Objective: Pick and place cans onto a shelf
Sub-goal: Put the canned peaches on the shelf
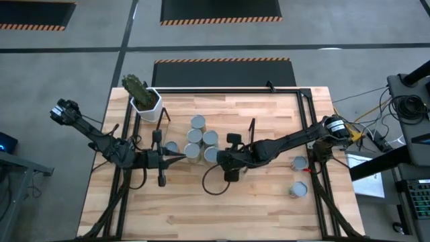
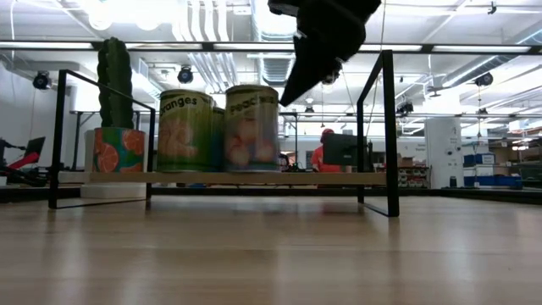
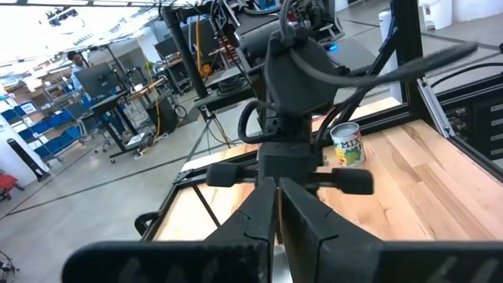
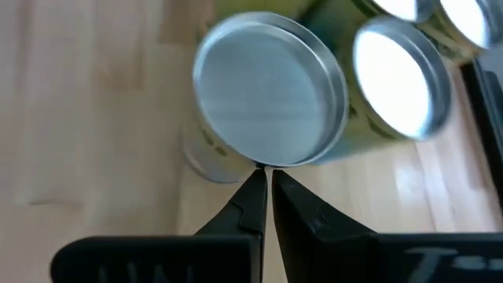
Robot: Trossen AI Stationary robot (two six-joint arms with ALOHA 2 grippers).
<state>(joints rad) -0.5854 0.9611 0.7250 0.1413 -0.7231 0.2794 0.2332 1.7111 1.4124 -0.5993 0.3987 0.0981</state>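
From above, five cans [image 1: 201, 142] with shiny round lids cluster on the shelf [image 1: 269, 121], a light-wood board at the table's centre, with black wire frames at its ends. Two more cans [image 1: 299, 162] stand apart on the wooden tabletop [image 1: 201, 208], at about four o'clock from the cluster. At roughly ten o'clock sits a white pot [image 1: 148, 106] holding a green cactus [image 1: 136, 87].

The level view adds what the overhead hides: printed fruit labels, oranges and peaches, on the cans' sides [image 2: 251, 127].

The right gripper [image 1: 216, 157] hangs at the cluster's edge. Its wrist camera shows the two dark fingers [image 4: 253, 200] pressed together, holding nothing, their tips just at the rim of a smooth grey metal lid [image 4: 267, 98], with another lid beside it.

The left gripper [image 1: 183, 156] points toward the cluster from nine o'clock, its fingers [image 3: 259, 208] likewise closed and empty. Its camera also catches a labelled can [image 3: 346, 144] beyond the other arm.
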